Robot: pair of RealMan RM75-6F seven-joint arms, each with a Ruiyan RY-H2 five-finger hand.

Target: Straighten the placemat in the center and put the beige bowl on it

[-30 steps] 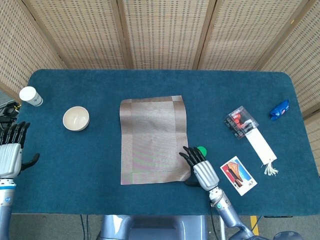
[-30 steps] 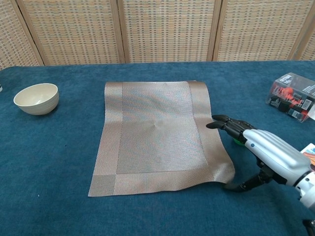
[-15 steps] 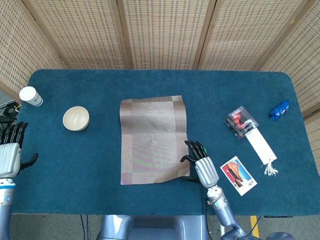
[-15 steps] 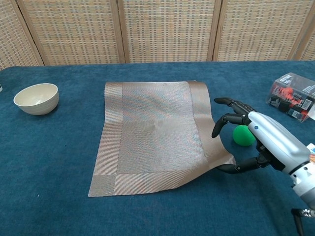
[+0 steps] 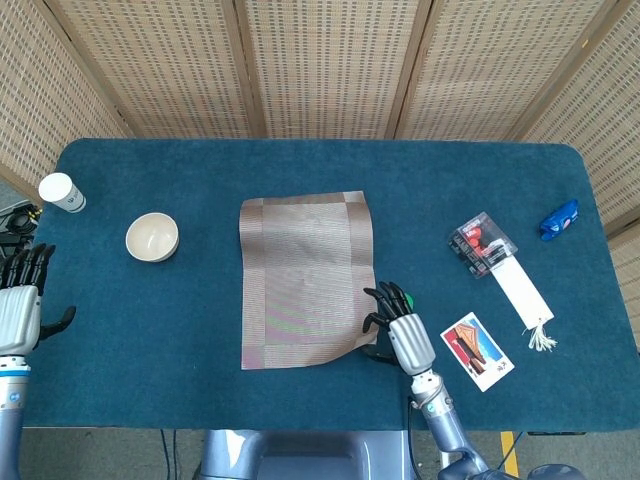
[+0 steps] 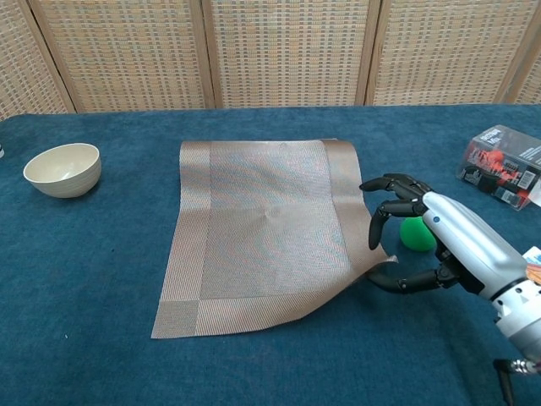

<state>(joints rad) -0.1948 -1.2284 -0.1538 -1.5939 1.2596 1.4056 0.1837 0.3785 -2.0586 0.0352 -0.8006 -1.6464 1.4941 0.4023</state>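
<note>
So my right hand (image 6: 439,245) is down at the near right corner of the placemat (image 5: 305,278), thumb tucked under the lifted corner and fingers curled above it, though I honestly can't tell if it's pinching the mat. The mat sits mid-table a bit crooked, and the beige bowl (image 5: 152,237) is well off to its left. My left hand (image 5: 20,305) hangs off the table's left edge, fingers spread, holding nothing.

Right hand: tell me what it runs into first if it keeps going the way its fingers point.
The right hand points toward the placemat, its fingers curled at the lifted near right corner. It would likely meet that edge first; the green ball sits beside it, not ahead.
</note>
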